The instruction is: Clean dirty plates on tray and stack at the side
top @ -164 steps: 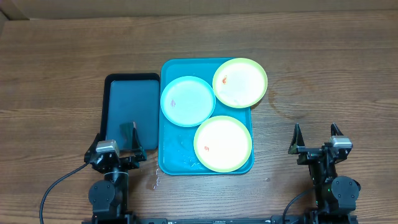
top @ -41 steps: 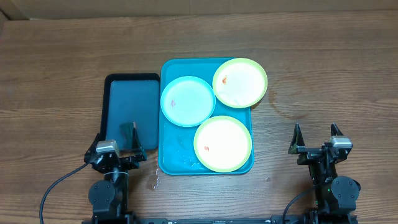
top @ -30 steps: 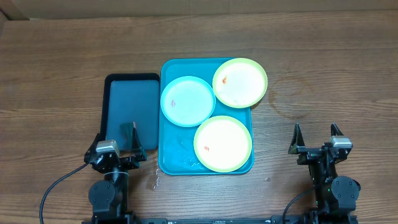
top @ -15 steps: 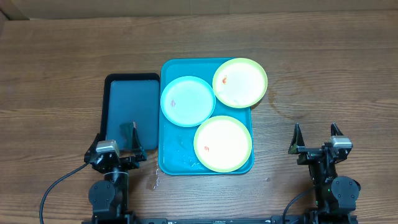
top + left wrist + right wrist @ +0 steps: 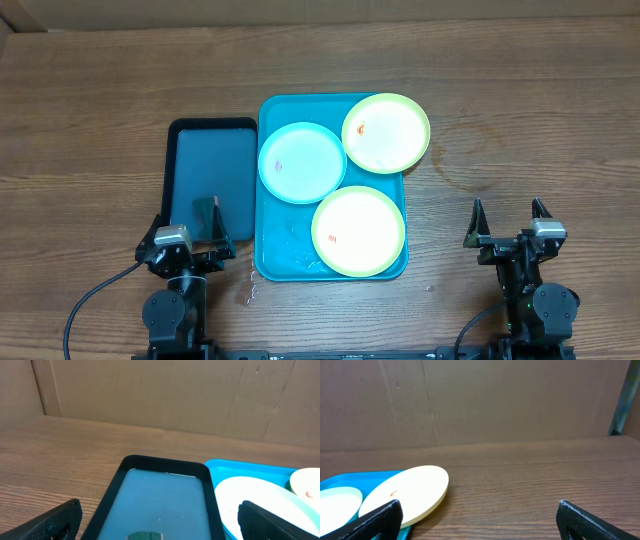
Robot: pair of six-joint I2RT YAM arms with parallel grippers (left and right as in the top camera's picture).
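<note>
Both tools are standing wide apart and holding nothing: the left tool [image 5: 190,228] is parked at the near edge of the desk [image 5: 520,120] in front of the navy tray, and the right tool [image 5: 507,222] is waiting well to the right of the turquoise tray.

The turquoise tray [image 5: 268,112] is sitting mid-desk and carrying all three plates. A glistening patch at its near left corner is suggesting moisture; this cannot be confirmed. The navy tray [image 5: 205,165] is lying just beside it on the left, their long sides close or touching.

The far yellow-green plate [image 5: 386,132] is overhanging the turquoise tray's right rim. The near yellow-green plate [image 5: 358,230] is lying flat inside the tray, and the light blue plate [image 5: 302,162] is lying at the left, its edge meeting or slightly overlapping the far plate's edge.

A small dark green block [image 5: 207,206], possibly a sponge, is resting at the near end of the navy tray.

Orange-red smears [image 5: 362,127] are showing on each plate.

Assessment: the plates are appearing light, stiff and smooth, unlikely to break but liable to slip. A pinch across the raised rim is looking soundest. The overhanging plate is offering the most accessible edge, on the right tool's side.
</note>
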